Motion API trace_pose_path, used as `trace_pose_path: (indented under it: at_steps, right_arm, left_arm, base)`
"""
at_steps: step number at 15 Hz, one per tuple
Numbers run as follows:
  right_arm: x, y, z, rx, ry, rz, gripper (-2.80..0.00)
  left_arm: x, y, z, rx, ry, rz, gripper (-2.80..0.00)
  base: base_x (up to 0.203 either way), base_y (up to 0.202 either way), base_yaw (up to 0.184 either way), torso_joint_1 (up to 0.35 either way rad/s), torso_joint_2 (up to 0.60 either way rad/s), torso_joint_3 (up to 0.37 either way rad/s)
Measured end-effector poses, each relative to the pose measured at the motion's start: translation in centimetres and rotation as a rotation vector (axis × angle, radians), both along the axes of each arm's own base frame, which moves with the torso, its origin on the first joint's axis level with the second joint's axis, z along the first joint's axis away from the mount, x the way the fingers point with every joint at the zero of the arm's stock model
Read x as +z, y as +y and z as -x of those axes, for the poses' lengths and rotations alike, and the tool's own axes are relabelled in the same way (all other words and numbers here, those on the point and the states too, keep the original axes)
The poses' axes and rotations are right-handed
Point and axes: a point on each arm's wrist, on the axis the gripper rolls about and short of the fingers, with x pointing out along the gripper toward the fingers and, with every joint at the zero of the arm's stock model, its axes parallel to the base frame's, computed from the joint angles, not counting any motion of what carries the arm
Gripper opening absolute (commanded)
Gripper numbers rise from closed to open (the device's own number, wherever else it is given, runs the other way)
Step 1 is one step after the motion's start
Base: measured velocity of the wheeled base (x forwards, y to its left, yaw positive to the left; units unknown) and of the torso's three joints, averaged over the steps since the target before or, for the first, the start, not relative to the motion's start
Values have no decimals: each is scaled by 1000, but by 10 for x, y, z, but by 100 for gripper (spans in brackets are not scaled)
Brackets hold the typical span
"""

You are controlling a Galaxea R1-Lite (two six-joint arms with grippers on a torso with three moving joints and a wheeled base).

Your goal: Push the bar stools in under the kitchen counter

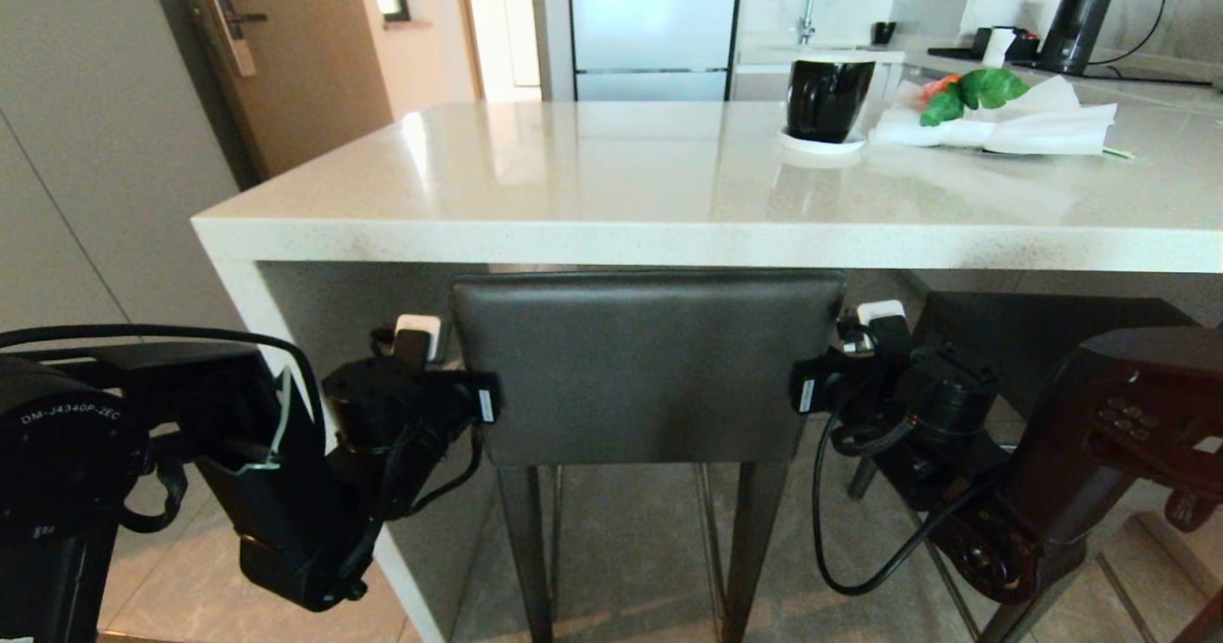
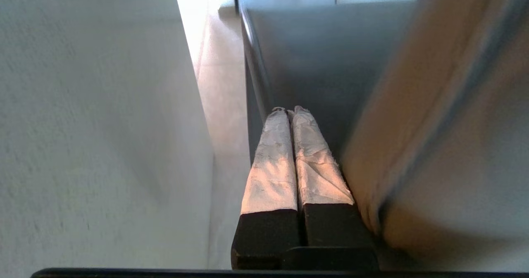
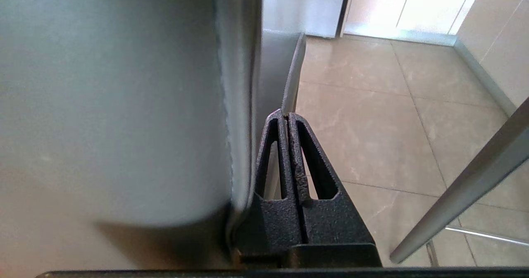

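A bar stool stands in front of me with its dark grey backrest (image 1: 645, 366) just below the edge of the kitchen counter (image 1: 611, 184). My left gripper (image 2: 290, 110) is shut and empty. It lies along the backrest's left side (image 2: 434, 125), between it and the counter's white side panel (image 2: 95, 125). My right gripper (image 3: 286, 113), also shut and empty, lies along the backrest's right side (image 3: 115, 104). In the head view both wrists (image 1: 478, 399) (image 1: 807, 390) flank the backrest. A second bar stool (image 1: 1032, 332) stands to the right, partly hidden by my right arm.
On the counter sit a black cup on a saucer (image 1: 827, 98) and white paper with green leaves (image 1: 994, 113). A grey cabinet (image 1: 96, 146) stands on the left. The second stool's metal leg (image 3: 467, 187) slants close to my right gripper, over the tiled floor (image 3: 372, 125).
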Motion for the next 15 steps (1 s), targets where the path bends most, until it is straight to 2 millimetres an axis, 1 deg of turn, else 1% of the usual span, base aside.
trace_pose_path:
  at_steps: [2,3,5,8,10,12,13,15]
  right_arm:
    - [-3,-5,4,-8,29,5,-280]
    - [-3,-11,6,-19,40,-5,-280]
    - [1,-29,6,-66,48,-38,-280]
    - [7,-62,9,-153,51,-57,-280]
    - [8,-72,22,-175,77,-65,-280]
    - [9,-73,41,-173,106,-65,-280]
    - [15,-73,51,-168,103,-69,-280]
    - [30,-75,71,-161,71,-81,-280]
  left_arm:
    - [-5,5,5,8,32,-13,-280]
    - [-7,10,7,16,51,-19,-280]
    - [-7,21,9,44,64,-18,-280]
    - [-2,38,16,83,73,-19,-280]
    - [1,44,30,87,96,-25,-280]
    - [3,46,49,87,127,-40,-280]
    - [6,48,59,94,132,-44,-280]
    - [21,54,79,109,111,-41,-280]
  base:
    - [0,0,0,0,0,0]
    - [0,0,0,0,0,0]
    - [0,0,0,0,0,0]
    - [0,0,0,0,0,0]
    - [0,0,0,0,0,0]
    - [0,0,0,0,0,0]
    - [0,0,0,0,0,0]
    - [0,0,0,0,0,0]
